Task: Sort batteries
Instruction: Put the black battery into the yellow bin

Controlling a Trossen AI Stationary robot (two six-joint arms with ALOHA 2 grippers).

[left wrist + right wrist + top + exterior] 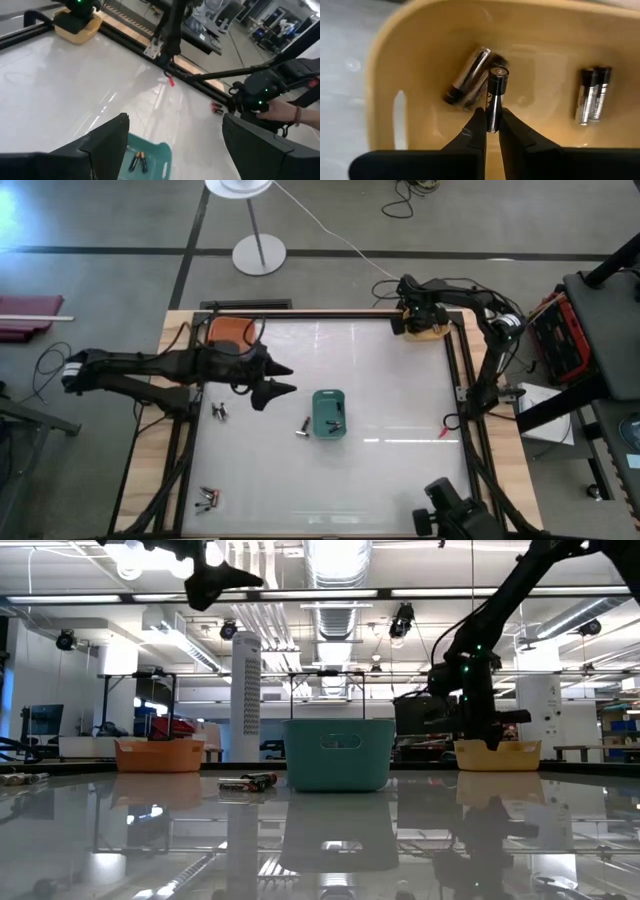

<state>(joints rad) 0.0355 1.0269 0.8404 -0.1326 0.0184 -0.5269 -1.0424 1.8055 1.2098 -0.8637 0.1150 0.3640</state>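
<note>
My right gripper (pixel 491 112) hangs over the yellow bin (pixel 428 330) at the table's far right corner, shut on a dark battery with a silvery end (pixel 496 95). In that bin lie a dark-and-silver pair (pixel 470 77) and a second pair (pixel 591 95). My left gripper (pixel 288 378) is held open, high above the table, left of the teal bin (pixel 328 413), which holds a few batteries (pixel 138 162). Loose batteries lie on the table beside the teal bin (pixel 303 427), farther left (pixel 220 411) and near the front left (pixel 208 498). My right gripper pinches the battery's near end (pixel 493 122) between its two fingertips (pixel 480 117). The fingers come from above, pointing down into the yellow bin, and the battery runs on along them, dark end (pixel 498 74) foremost. Whether that end touches the bin's floor I cannot tell.
An orange bin (pixel 232 330) stands at the far left corner. A small red thing (pixel 447 430) lies near the right edge. A black frame (pixel 455 380) rims the glossy white table. A person's hand (pixel 280 112) shows beyond the table by another dark device.
</note>
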